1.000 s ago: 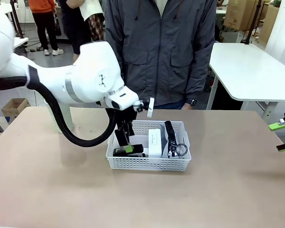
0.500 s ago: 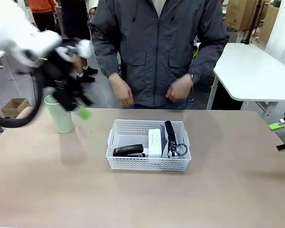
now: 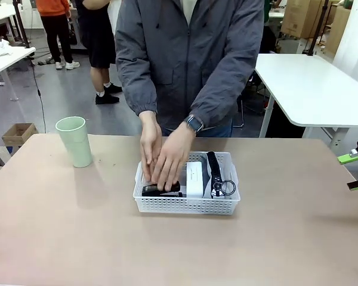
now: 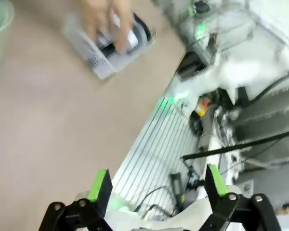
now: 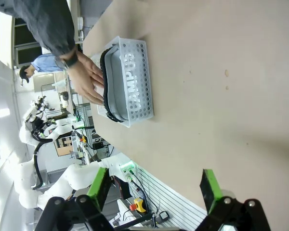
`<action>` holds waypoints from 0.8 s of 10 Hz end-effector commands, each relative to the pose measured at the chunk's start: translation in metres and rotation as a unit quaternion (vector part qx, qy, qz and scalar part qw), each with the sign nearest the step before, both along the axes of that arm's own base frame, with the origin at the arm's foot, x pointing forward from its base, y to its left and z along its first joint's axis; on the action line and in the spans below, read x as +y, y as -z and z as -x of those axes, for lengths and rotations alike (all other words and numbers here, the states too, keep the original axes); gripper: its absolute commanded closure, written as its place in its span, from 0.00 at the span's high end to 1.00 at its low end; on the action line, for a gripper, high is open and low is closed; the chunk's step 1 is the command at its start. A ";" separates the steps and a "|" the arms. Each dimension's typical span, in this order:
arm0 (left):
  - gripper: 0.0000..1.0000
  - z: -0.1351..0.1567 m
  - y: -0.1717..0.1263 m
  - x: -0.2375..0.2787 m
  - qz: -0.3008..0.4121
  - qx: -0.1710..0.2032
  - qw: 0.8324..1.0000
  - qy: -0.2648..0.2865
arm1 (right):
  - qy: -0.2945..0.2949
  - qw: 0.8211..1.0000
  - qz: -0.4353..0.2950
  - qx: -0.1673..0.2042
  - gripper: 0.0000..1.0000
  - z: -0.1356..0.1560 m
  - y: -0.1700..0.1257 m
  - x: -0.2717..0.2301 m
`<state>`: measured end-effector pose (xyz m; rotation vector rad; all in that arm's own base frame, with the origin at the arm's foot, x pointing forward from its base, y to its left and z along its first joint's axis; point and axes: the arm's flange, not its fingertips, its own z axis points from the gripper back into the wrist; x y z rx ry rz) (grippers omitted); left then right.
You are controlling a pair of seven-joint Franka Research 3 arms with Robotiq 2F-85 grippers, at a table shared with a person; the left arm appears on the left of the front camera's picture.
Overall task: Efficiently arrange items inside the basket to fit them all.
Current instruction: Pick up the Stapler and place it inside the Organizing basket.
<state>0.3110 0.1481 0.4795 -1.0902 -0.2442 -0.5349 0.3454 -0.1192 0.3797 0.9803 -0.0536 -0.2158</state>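
stapler [image 3: 151,192], box [image 3: 194,179], pouch [image 3: 215,175] in basket [image 3: 185,206], cup [image 3: 74,141] left of it

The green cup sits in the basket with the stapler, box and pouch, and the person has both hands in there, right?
No: the cup stands on the table, apart from the basket on its left, as the front view shows. The stapler, box and pouch are in the basket, both hands reaching in.

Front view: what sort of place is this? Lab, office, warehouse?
Probably a robotics lab or open workshop: plain white work tables, cardboard boxes stacked at the back, and, in the right wrist view, a red stop button mounted below the table edge.
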 end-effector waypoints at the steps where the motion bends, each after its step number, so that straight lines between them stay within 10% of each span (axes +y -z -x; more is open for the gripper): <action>1: 1.00 -0.025 0.022 0.019 0.119 0.110 0.971 -0.174 | -0.002 1.000 -0.004 -0.004 1.00 0.000 -0.003 -0.001; 8: 1.00 -0.015 0.059 0.051 0.099 0.136 0.973 -0.160 | -0.002 1.000 -0.004 -0.004 1.00 0.000 -0.003 -0.001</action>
